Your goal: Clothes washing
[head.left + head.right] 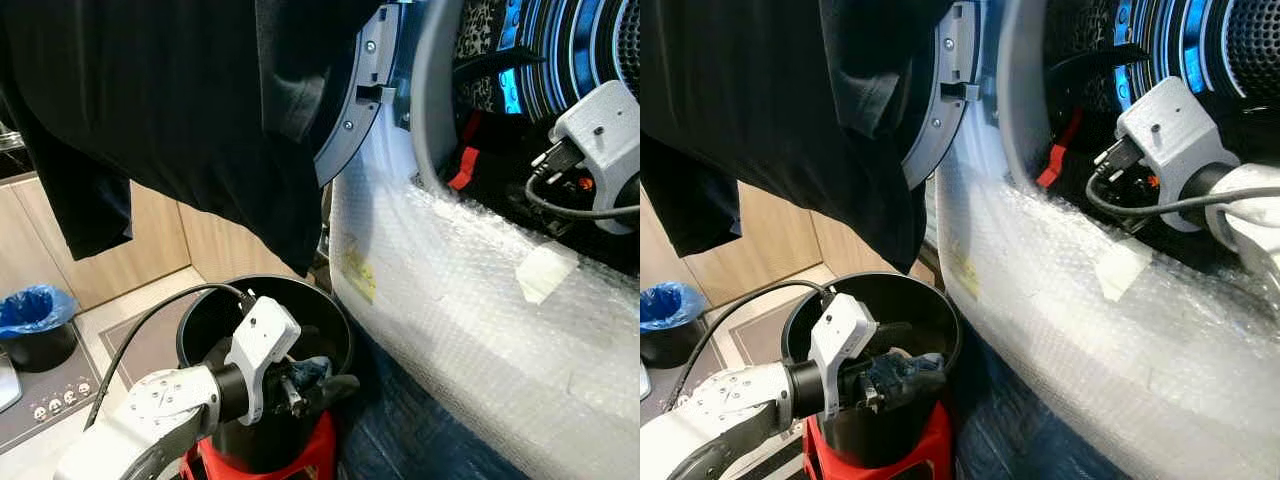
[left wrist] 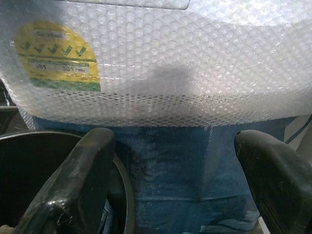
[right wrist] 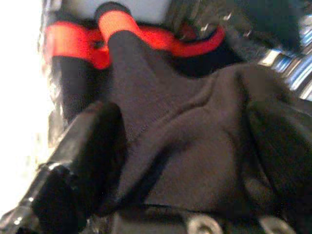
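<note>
Up close, the right gripper [image 3: 185,146] has its two black jaws spread wide, one on each side of a dark grey garment [image 3: 195,146] that bunches between them. Beyond the folds lies black fabric with bright red bands [image 3: 73,44], blurred.

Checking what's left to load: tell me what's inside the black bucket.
Inside the black bucket, by the near rim, lies a bunched dark blue garment, with the left gripper beside it at the rim. The bucket's dark depths and floor are hidden, so more clothes may lie there.
</note>
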Controlling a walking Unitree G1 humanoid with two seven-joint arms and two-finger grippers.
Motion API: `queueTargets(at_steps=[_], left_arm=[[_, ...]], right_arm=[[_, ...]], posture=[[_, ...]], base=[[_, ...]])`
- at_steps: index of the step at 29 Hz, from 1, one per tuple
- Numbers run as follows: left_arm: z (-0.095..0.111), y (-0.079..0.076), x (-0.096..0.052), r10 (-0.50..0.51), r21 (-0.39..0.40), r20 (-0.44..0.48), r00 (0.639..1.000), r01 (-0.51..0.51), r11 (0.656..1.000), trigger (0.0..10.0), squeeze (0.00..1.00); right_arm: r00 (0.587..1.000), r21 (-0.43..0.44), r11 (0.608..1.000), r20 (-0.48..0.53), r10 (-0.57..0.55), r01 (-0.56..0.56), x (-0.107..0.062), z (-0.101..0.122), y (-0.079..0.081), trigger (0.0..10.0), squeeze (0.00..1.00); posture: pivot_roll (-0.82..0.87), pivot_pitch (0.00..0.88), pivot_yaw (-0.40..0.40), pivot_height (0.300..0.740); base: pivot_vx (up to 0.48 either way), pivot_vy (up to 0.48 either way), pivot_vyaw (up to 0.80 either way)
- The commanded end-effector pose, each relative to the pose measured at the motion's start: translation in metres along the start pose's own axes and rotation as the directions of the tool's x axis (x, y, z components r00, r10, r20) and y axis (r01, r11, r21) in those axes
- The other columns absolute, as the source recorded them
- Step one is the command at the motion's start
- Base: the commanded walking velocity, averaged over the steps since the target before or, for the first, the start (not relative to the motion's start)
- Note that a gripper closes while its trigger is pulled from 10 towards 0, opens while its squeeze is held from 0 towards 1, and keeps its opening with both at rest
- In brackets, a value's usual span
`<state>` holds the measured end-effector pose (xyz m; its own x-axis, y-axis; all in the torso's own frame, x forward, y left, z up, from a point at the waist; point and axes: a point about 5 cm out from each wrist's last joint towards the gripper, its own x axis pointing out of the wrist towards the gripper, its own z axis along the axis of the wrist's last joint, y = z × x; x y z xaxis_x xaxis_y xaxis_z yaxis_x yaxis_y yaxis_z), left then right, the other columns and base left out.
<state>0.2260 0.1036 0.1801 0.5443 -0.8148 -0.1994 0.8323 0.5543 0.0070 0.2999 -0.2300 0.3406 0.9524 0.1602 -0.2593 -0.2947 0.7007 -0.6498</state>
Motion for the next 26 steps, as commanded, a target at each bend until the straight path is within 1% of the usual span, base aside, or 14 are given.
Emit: queueTargets(at_steps=[1, 6, 9, 10, 11, 12, 13, 15, 16, 17, 19, 22, 23, 26], left_arm=[[0.005, -0.004, -0.001, -0.011, 0.012, 0.016, 1.0, 0.011, 1.0, 10.0, 0.0], [0.005, -0.003, -0.002, -0.007, 0.012, 0.014, 1.0, 0.006, 1.0, 10.0, 0.0], [0.005, -0.003, -0.002, -0.004, 0.011, 0.013, 1.0, 0.004, 1.0, 10.0, 0.0], [0.005, -0.003, -0.002, -0.004, 0.011, 0.013, 1.0, 0.004, 1.0, 10.0, 0.0], [0.005, -0.003, -0.002, -0.004, 0.011, 0.013, 1.0, 0.004, 1.0, 10.0, 0.0], [0.005, -0.003, -0.002, -0.003, 0.01, 0.013, 1.0, 0.003, 1.0, 10.0, 0.0], [0.005, -0.003, -0.002, -0.003, 0.01, 0.013, 1.0, 0.003, 1.0, 10.0, 0.0], [0.004, -0.003, -0.003, 0.0, 0.009, 0.013, 1.0, 0.0, 1.0, 10.0, 0.0], [0.004, -0.003, -0.003, 0.001, 0.009, 0.013, 1.0, -0.001, 1.0, 10.0, 0.0], [0.004, -0.003, -0.003, 0.002, 0.009, 0.013, 1.0, -0.002, 1.0, 10.0, 0.0], [0.004, -0.004, -0.003, 0.003, 0.008, 0.012, 1.0, -0.003, 1.0, 10.0, 0.0], [0.004, -0.004, -0.003, 0.007, 0.006, 0.012, 1.0, -0.007, 1.0, 10.0, 0.0], [0.004, -0.005, -0.004, 0.01, 0.005, 0.011, 1.0, -0.01, 1.0, 10.0, 0.0], [0.003, -0.005, -0.004, 0.013, 0.004, 0.01, 1.0, -0.013, 1.0, 10.0, 0.0]], right_arm=[[0.999, -0.036, 0.999, -0.035, -0.005, 0.003, 0.0, -0.002, -0.006, 10.0, 0.0], [0.992, -0.086, 0.995, -0.117, 0.039, -0.049, 0.003, -0.01, -0.01, 10.0, 0.0], [0.985, -0.095, 0.995, -0.173, 0.018, -0.035, 0.008, -0.015, -0.015, 10.0, 0.0], [0.981, -0.085, 0.996, -0.195, 0.0, -0.017, 0.01, -0.016, -0.019, 9.3, 0.0], [0.978, -0.077, 0.997, -0.209, -0.012, -0.005, 0.011, -0.017, -0.021, 9.3, 0.0], [0.967, -0.034, 0.999, -0.252, -0.033, 0.026, 0.015, -0.019, -0.029, 9.6, 0.0], [0.967, -0.034, 0.999, -0.252, -0.033, 0.026, 0.015, -0.019, -0.029, 9.6, 0.0], [0.924, 0.022, 0.983, -0.345, -0.165, 0.184, 0.02, -0.029, -0.051, 10.0, 0.0], [0.919, 0.029, 0.979, -0.351, -0.181, 0.204, 0.021, -0.03, -0.054, 10.0, 0.0], [0.886, 0.05, 0.956, -0.392, -0.247, 0.289, 0.02, -0.035, -0.064, 10.0, 0.0], [0.866, 0.07, 0.939, -0.416, -0.278, 0.335, 0.02, -0.038, -0.07, 10.0, 0.0], [0.81, 0.055, 0.898, -0.459, -0.365, 0.436, 0.016, -0.042, -0.084, 10.0, 0.0], [0.78, 0.061, 0.87, -0.477, -0.405, 0.489, 0.014, -0.044, -0.091, 10.0, 0.0], [0.749, 0.06, 0.838, -0.486, -0.45, 0.542, 0.012, -0.043, -0.099, 10.0, 0.0]], posture=[[-0.18, 0.052, -0.082, 0.74], [-0.19, 0.054, -0.083, 0.74], [-0.18, 0.056, -0.083, 0.74], [-0.18, 0.056, -0.084, 0.74], [-0.18, 0.056, -0.084, 0.74], [-0.18, 0.056, -0.084, 0.74], [-0.18, 0.056, -0.084, 0.74], [-0.18, 0.058, -0.088, 0.74], [-0.18, 0.058, -0.088, 0.74], [-0.18, 0.058, -0.09, 0.74], [-0.18, 0.059, -0.091, 0.74], [-0.17, 0.059, -0.096, 0.74], [-0.17, 0.059, -0.096, 0.74], [-0.16, 0.057, -0.098, 0.74]], base=[[0.0, 0.0, 0.0], [0.0, 0.0, 0.0], [0.0, 0.0, 0.0], [0.0, 0.0, 0.0], [0.0, 0.0, 0.0], [0.0, 0.0, 0.0], [0.0, 0.0, 0.0], [0.0, 0.0, 0.0], [0.0, 0.0, 0.0], [0.0, 0.0, 0.0], [0.0, 0.0, 0.0], [0.0, 0.0, 0.0], [0.0, 0.0, 0.0], [0.0, 0.0, 0.0]])
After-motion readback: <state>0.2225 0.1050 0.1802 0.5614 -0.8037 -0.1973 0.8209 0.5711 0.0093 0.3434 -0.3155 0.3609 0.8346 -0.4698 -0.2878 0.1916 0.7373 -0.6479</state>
